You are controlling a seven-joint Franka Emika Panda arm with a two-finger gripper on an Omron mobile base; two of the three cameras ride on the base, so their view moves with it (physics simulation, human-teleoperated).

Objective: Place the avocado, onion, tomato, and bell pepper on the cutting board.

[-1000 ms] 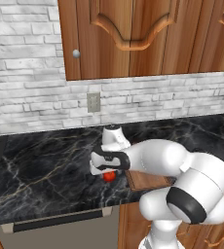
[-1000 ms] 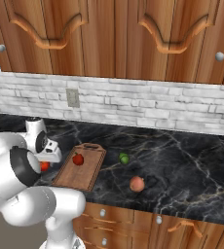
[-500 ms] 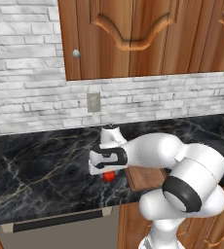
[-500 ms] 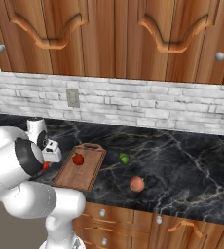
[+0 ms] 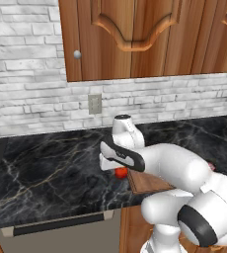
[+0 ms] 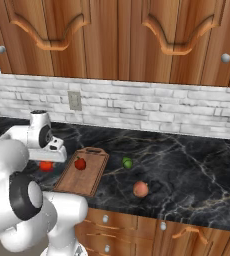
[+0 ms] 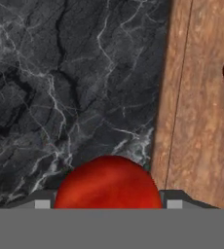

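Four items to get onto the board (image 6: 82,176); one there, by the look of it. Red piece (image 6: 80,163) with a dark top resting on the wood, toward the slotted end. Second red thing, a smooth ball (image 7: 108,182), probably the tomato, clamped in the pincer (image 7: 106,203): tips (image 7: 176,198) hard against both flanks in the hand view, no gap either side. Just beside the board's long edge, over bare worktop (image 7: 60,87), on the side away from the other produce. Lifted clear of the marble. Avocado (image 6: 127,162) lying on the worktop past the board's opposite long edge, near it but apart. Onion (image 6: 140,189) closer to the worktop's front lip, near the avocado without touching, well apart from the pincer.

Step in hand: pick-up of the ball, grip apparently made, carry already begun. Next move, as judged: raise enough to clear the darker rim, shift sideways over the board, lower onto open wood short of the red piece, then release. Plenty of bare wood at the near end for that. Worth minding: round and smooth, so apt to roll once let go; better set down low and gently than dropped. After that, avocado and onion, both across the board from here, so a longer reach over it without knocking what lies there.
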